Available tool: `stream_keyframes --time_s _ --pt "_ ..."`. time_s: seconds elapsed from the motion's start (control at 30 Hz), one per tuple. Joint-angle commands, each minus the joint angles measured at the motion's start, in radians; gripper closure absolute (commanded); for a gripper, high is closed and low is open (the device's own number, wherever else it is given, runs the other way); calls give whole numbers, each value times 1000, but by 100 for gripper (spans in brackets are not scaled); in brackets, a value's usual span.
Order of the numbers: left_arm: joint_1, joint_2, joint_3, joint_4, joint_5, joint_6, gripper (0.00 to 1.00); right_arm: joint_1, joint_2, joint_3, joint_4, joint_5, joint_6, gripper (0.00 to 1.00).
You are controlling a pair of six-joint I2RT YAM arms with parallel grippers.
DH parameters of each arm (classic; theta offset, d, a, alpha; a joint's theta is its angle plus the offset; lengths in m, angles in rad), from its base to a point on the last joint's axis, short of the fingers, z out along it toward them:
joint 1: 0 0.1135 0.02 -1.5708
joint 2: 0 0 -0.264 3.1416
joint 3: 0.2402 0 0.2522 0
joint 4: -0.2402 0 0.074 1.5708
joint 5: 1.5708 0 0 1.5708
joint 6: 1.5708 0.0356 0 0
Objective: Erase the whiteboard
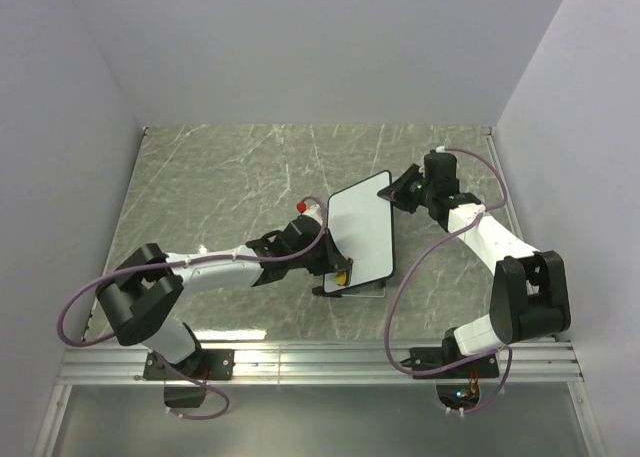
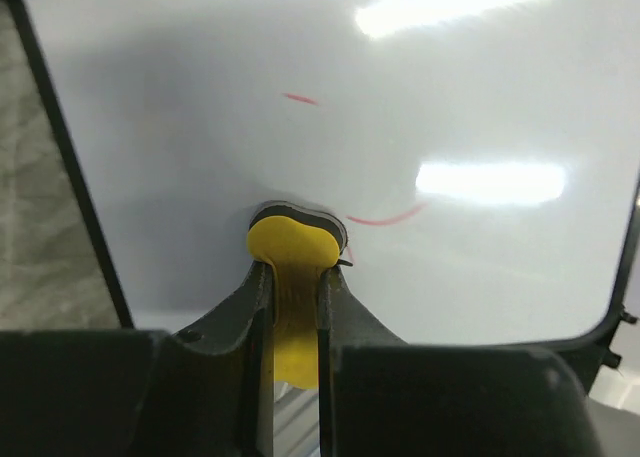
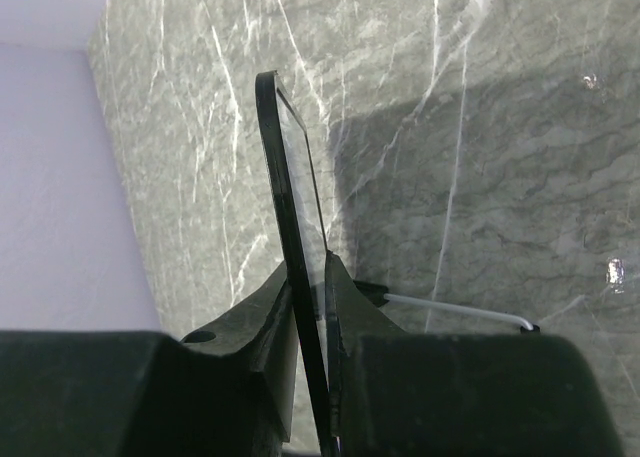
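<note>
Whiteboard (image 1: 362, 232): I see it near the middle of the grey marbled table (image 1: 200, 177), between my two arms. It is tilted, with its far right corner raised.

Right gripper (image 3: 312, 277): in the right wrist view the board's thin black rim runs edge-on between the fingers. They are drawn narrow and clamp the board from both faces at that raised corner.

Left gripper (image 2: 295, 269): the fingers are closed to a narrow gap on a small yellow eraser (image 2: 290, 245). The eraser's dark-edged end touches the white face. In the overhead view this contact lies by the board's near left corner.

Board surface: it is glossy white and carries bright reflections of the lights. It has a thin black rim and rounded corners. Two red marks show in the left wrist view. One is a short dash (image 2: 300, 99) above the eraser. The other is a curved stroke (image 2: 385, 218) just to the right of the eraser's tip.
</note>
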Motion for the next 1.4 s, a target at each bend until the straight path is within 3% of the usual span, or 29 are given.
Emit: stream_keyframes --time_s 0.0,0.23,0.47,0.6,0.97,1.37 --pt "14 64 -6 -35 -1 42 100 22 18 26 -94 -39 99 100" --pt "-27 43 206 -165 -22 76 100 23 22 -3 -86 -42 94 100" --pt "-70 63 348 -175 -18 80 100 25 42 2 -79 -47 97 100" --pt "-52 92 312 -163 -12 71 100 22 53 20 -91 -47 90 100" --pt "34 153 34 0 44 25 100 23 59 62 -120 -41 70 100" --pt "138 334 91 11 88 89 100 23 42 40 -108 -44 74 100"
